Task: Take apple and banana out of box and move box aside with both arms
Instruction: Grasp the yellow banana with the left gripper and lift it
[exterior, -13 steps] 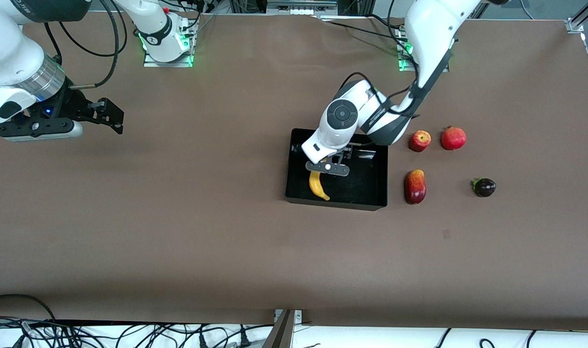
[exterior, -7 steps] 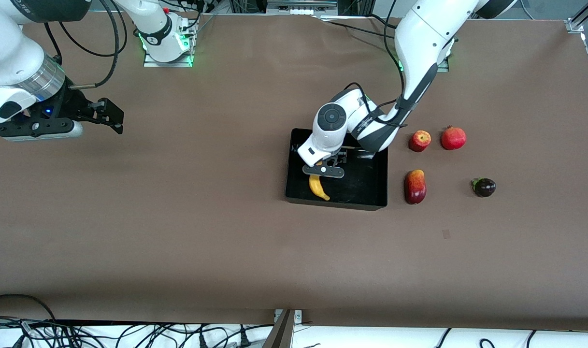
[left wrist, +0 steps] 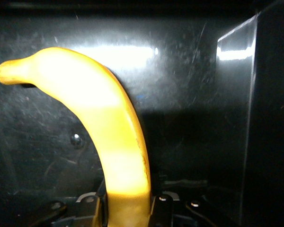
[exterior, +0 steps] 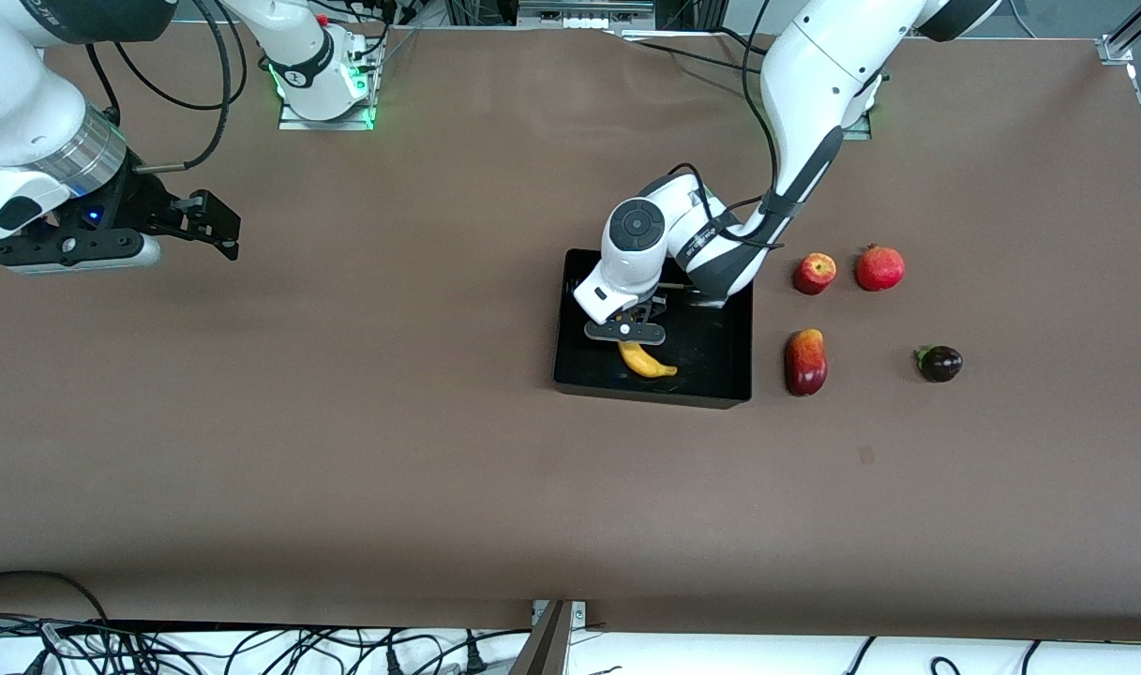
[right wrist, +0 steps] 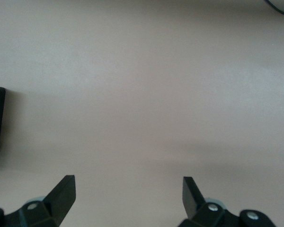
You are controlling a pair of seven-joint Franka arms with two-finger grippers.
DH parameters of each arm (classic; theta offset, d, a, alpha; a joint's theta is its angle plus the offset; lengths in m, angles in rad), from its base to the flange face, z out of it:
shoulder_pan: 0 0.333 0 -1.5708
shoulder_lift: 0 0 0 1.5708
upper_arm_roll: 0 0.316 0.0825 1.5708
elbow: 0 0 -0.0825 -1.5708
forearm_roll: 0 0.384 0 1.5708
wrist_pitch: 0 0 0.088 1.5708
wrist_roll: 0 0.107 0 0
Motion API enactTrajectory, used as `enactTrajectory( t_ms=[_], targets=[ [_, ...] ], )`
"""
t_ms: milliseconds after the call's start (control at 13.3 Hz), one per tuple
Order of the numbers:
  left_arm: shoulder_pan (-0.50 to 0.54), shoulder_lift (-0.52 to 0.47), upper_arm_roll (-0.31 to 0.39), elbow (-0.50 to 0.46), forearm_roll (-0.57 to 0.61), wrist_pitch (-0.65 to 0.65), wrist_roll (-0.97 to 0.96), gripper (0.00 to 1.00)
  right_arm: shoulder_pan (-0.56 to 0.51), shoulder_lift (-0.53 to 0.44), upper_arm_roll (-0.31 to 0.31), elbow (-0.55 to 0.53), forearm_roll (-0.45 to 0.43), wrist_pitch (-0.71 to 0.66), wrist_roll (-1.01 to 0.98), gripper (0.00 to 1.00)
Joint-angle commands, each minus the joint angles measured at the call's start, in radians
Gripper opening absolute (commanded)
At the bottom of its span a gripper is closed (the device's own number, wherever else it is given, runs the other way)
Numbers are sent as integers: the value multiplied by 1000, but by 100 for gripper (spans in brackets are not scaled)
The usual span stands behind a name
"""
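The left pincer (exterior: 627,333) is down inside the box (exterior: 720,370), clamped on one end of the banana (exterior: 647,361). The left wrist view confirms it: both fingers (left wrist: 95,208) press against the fruit's sides, and the rest of the banana (left wrist: 104,123) curves away over the box's black floor. The box sits mid-table. Beside it, toward the left arm's end, four more fruits lie on the table (exterior: 392,450): an apple (exterior: 815,273), a red round fruit (exterior: 880,267), a red-yellow oblong fruit (exterior: 805,362) nearer the front camera, and a dark fruit (exterior: 939,363). None touch each other or the box. The right pincer (right wrist: 128,194) waits over bare table at the right arm's end, well apart from the box, fingers spread and holding nothing.
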Motion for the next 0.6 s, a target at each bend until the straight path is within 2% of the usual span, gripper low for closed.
enactTrajectory(
  t_ms=[0,377,528],
  targets=[
    [12,-105,-4,16,24,-109,-17,0,-1,-10,0,1,1,-9,2,100],
    [147,-281,-41,33,1,-349,15,0,-1,-10,0,1,1,-9,2,100],
    [234,-298,-42,51,-1,-451,199,0,-1,-10,0,1,1,-9,2,100]
  ],
)
